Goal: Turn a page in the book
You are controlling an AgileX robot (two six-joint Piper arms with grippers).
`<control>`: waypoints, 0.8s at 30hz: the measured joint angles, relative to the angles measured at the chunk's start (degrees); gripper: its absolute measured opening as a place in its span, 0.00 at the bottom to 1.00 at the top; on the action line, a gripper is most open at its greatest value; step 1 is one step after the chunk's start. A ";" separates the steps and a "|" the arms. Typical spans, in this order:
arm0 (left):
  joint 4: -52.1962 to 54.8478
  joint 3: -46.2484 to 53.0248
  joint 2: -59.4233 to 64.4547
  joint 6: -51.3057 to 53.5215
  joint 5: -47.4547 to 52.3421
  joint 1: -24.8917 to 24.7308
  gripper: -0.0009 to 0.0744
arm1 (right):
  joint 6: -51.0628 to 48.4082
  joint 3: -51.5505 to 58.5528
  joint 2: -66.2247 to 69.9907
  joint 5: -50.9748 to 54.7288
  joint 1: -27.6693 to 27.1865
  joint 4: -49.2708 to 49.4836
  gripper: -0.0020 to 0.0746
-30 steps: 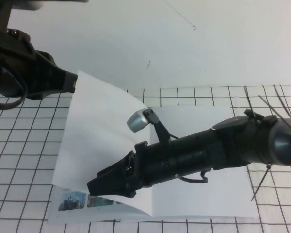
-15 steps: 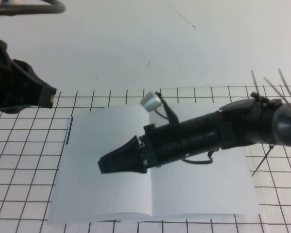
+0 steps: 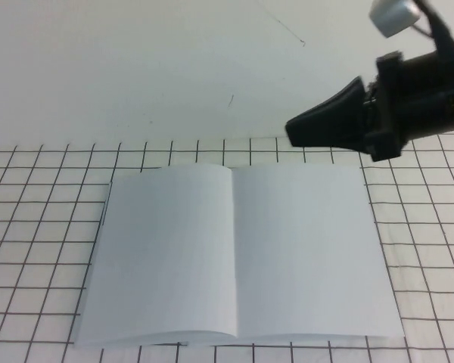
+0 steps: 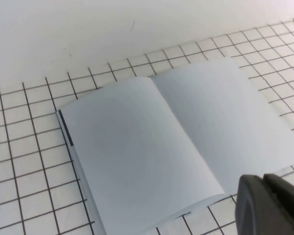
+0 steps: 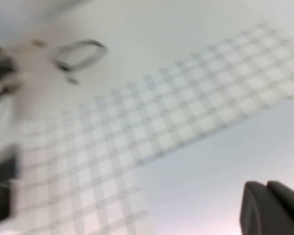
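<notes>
While the book point(image 3: 238, 253) lies open and flat on the checked mat point(image 3: 38, 227), filling the lower middle of the high view, you have both arms clear of it. Its spine runs from the far edge to the near edge, dividing two blank white leaves, so any leaf you turn swings sideways across that line. The page point(image 3: 163, 253) with the photos appears to lie under the blank left-hand leaf; I judge the turn already made, since nothing printed shows except a thin dark strip at the far left edge point(image 4: 66, 128) of the stack.

Your right gripper point(image 3: 299, 132) sits in the upper right of the high view, above and behind the book's far right corner, its dark snout pointing toward the left of the frame and slightly down. The book lies below and to the left of its tip, well apart. Its fingers look pressed together and it carries nothing. The right wrist view is smeared; it shows only the fingertips point(image 5: 272, 208) in the lower right corner over pale paper and mat.

Your left gripper point(image 4: 269, 205) is out of the high view altogether. In the left wrist view only its dark tips show at the lower right, above the book's right leaf, seemingly pinched together and empty.

Of the two, the right arm is nearer the right leaf's free edge.
</notes>
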 joint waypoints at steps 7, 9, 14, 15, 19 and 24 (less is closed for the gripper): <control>0.73 11.66 -13.75 -0.36 -6.58 0.00 0.01 | 19.44 0.00 -18.98 -10.89 -0.22 -26.56 0.03; 0.56 14.24 -17.26 -0.47 -8.61 0.00 0.01 | 25.87 0.00 -23.57 -11.74 -0.22 -33.89 0.03; -1.45 19.94 -26.01 -0.56 -14.91 0.00 0.01 | 40.28 0.00 -34.72 -10.24 -0.22 -53.88 0.03; -1.78 21.02 -27.74 -0.45 -16.34 0.00 0.01 | 42.97 0.00 -36.85 -9.27 -0.22 -57.53 0.03; -2.31 25.54 -32.72 -0.45 -20.54 0.00 0.01 | 48.69 1.74 -44.78 -6.92 -0.22 -65.83 0.03; -2.53 32.90 -33.64 -0.45 -24.32 0.00 0.01 | 48.08 9.18 -54.11 -8.35 -0.22 -67.35 0.03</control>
